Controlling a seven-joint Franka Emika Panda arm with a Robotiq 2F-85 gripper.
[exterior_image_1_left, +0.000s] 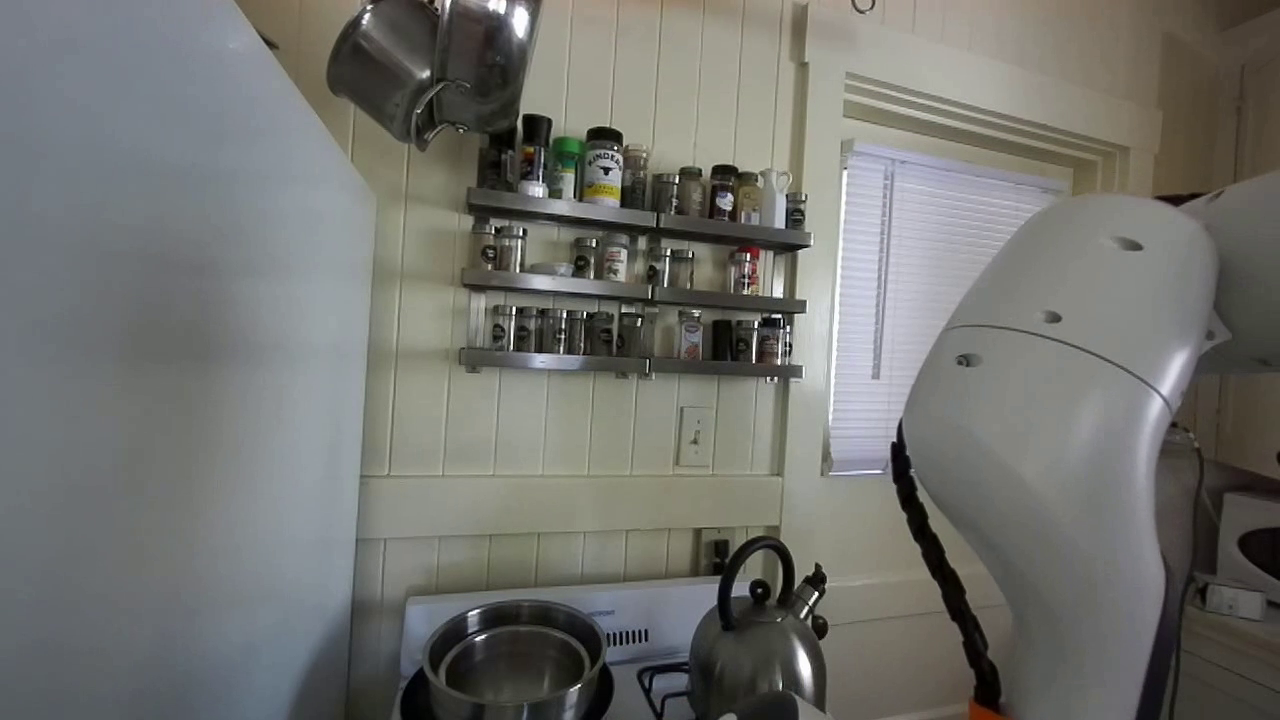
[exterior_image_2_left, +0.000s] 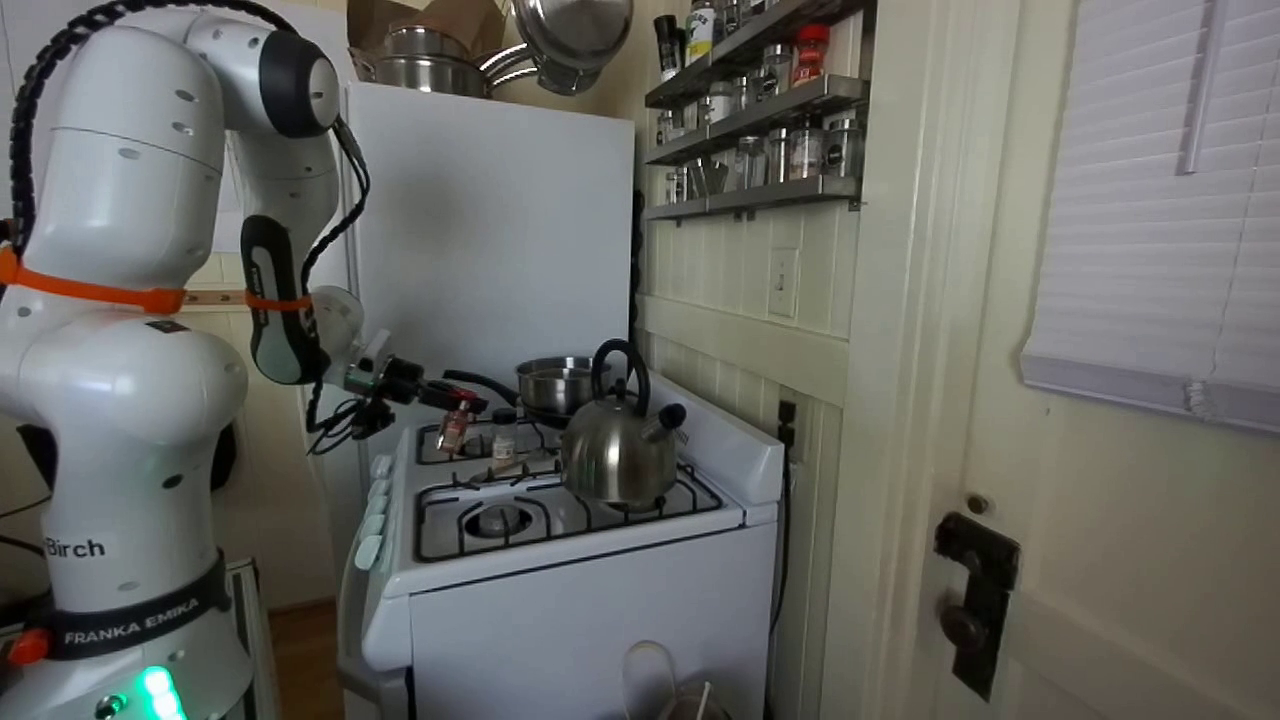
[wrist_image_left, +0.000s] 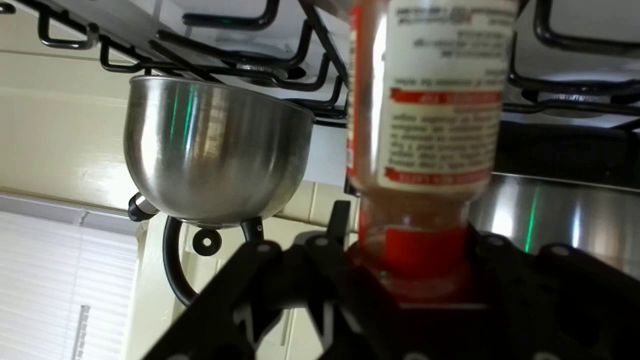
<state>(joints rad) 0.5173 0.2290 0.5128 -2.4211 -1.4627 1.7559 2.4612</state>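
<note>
My gripper (exterior_image_2_left: 462, 396) is shut on a small clear bottle (exterior_image_2_left: 453, 430) with a red and white label. In the wrist view, the bottle (wrist_image_left: 440, 100) fills the space between the fingers (wrist_image_left: 407, 245), which are around its red-banded end. The bottle hangs slightly tilted above the stove's front burners, apart from the surface. A small jar with a dark lid (exterior_image_2_left: 503, 440) stands on the stove just beyond it. A steel kettle (exterior_image_2_left: 620, 455) with a black handle stands on a rear burner; it also shows in the wrist view (wrist_image_left: 215, 145).
The white stove (exterior_image_2_left: 590, 590) has black grates (exterior_image_2_left: 470, 540). Nested steel bowls (exterior_image_1_left: 515, 665) sit at the back beside the kettle. A black pan handle (exterior_image_2_left: 480, 380) sticks out toward the gripper. A tall white refrigerator (exterior_image_2_left: 490, 230) flanks the stove. Wall shelves (exterior_image_1_left: 560, 285) hold several spice jars.
</note>
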